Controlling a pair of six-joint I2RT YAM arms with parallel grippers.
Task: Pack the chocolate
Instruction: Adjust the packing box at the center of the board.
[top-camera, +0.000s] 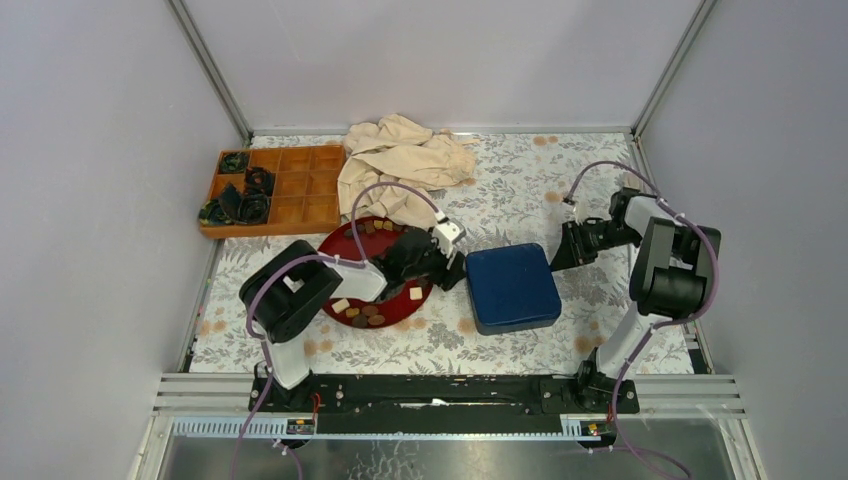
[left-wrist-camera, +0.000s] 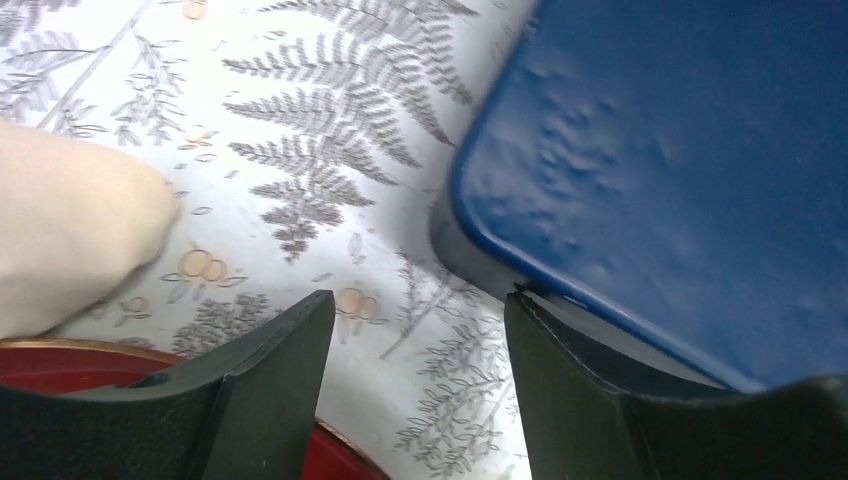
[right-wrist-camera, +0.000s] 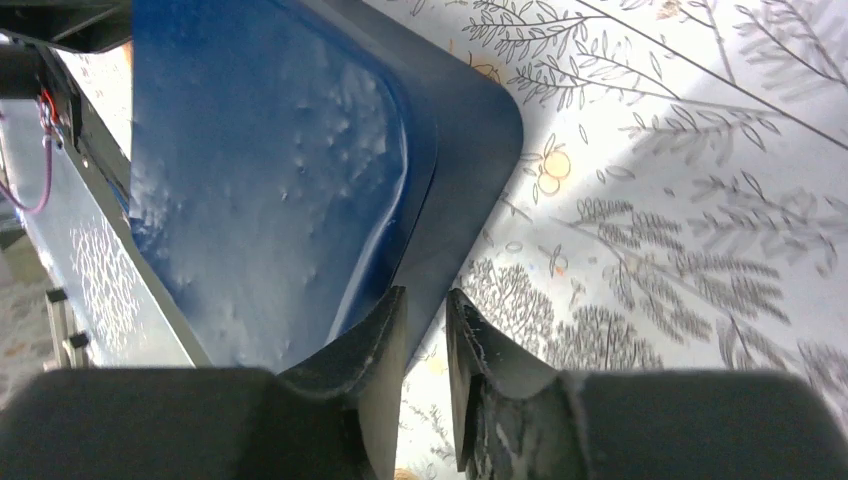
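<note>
Chocolate (top-camera: 370, 315) lies as small brown and cream pieces on a red plate (top-camera: 340, 245), partly covered by my left arm. A blue box (top-camera: 512, 287) with its lid on sits just right of the plate. My left gripper (top-camera: 455, 268) (left-wrist-camera: 418, 300) is at the box's left edge, open over bare tablecloth, with its right finger (left-wrist-camera: 560, 380) against the blue box (left-wrist-camera: 680, 150). My right gripper (top-camera: 556, 262) (right-wrist-camera: 427, 295) hovers at the far right corner of the blue box (right-wrist-camera: 270, 170). Its jaws stand a narrow gap apart with nothing between them.
An orange divided tray (top-camera: 300, 185) with black items stands at the back left. A crumpled cream cloth (top-camera: 400, 160) (left-wrist-camera: 60, 230) lies behind the plate. The red plate's rim (left-wrist-camera: 60, 365) shows under my left finger. Grey walls close in the floral tablecloth (top-camera: 600, 190).
</note>
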